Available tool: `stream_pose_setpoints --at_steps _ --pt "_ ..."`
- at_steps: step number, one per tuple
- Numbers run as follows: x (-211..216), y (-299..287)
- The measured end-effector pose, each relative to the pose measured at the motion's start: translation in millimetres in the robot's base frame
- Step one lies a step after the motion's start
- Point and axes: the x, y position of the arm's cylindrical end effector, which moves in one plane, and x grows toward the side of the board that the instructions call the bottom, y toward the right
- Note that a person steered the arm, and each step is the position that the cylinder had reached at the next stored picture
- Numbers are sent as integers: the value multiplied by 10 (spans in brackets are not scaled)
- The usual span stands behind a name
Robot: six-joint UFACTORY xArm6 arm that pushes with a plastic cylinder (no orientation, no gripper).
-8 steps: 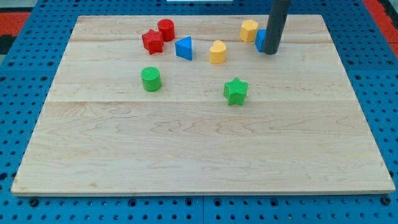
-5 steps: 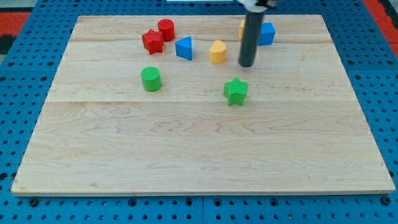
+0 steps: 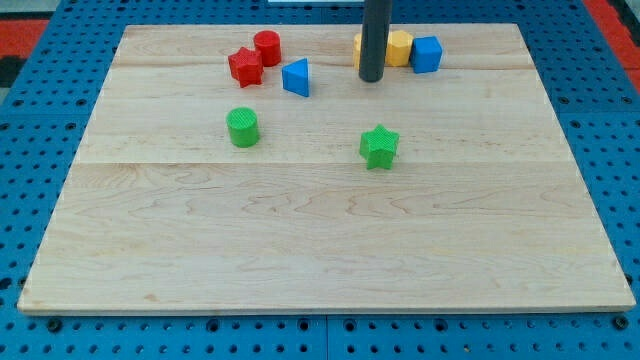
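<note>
My tip (image 3: 371, 78) rests near the view's top, right in front of a yellow block (image 3: 357, 50) that the rod partly hides; it looks to be touching it. A second yellow block (image 3: 400, 47) sits just to the right of the rod, with a blue cube (image 3: 427, 54) beside it. To the tip's left lies a blue triangular block (image 3: 296, 77). A green star (image 3: 379, 146) is below the tip, well apart from it.
A red star (image 3: 244, 66) and a red cylinder (image 3: 266, 47) sit together at the upper left. A green cylinder (image 3: 242, 127) stands below them. All rest on a wooden board (image 3: 320, 250) over a blue pegboard.
The tip moved left from the blue cube, then swung toward the top. The yellow block that sat right of the blue triangle has been pushed up beside the other yellow block.
</note>
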Motion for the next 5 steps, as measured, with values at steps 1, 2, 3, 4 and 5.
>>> stream_pose_setpoints --at_steps 1,2,3,4,5 --pt "435 -515" --pt "136 -1154" --pt "-259 -918" --pt "-299 -522" --pt "-413 -475"
